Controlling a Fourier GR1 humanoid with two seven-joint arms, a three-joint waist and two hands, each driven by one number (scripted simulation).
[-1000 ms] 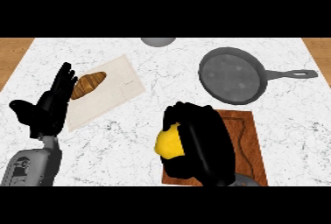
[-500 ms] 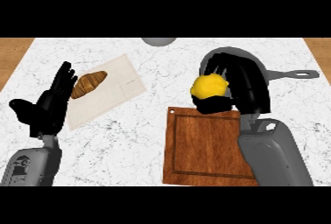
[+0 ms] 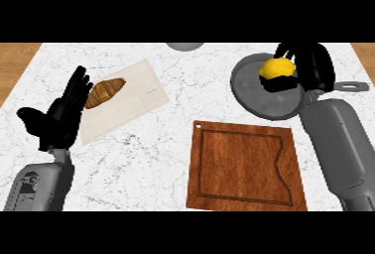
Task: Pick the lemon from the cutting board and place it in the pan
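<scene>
My right hand [image 3: 311,67] is curled round the yellow lemon [image 3: 278,67] and holds it above the right part of the dark grey pan [image 3: 256,94] at the back right. Part of the pan lies hidden under the hand and forearm; its handle [image 3: 353,86] pokes out to the right. The wooden cutting board [image 3: 247,166] lies bare at the front, left of my right forearm. My left hand [image 3: 60,116] stays open at the left edge, fingers up, resting.
A croissant [image 3: 104,93] lies on a pale napkin [image 3: 139,99] at the back left, beside my left hand. A grey round object [image 3: 184,45] shows at the counter's far edge. Wooden floor borders the marble counter on both sides.
My right hand has carried the lemon away from the cutting board, further back and right, to above the pan. The left hand has not moved.
</scene>
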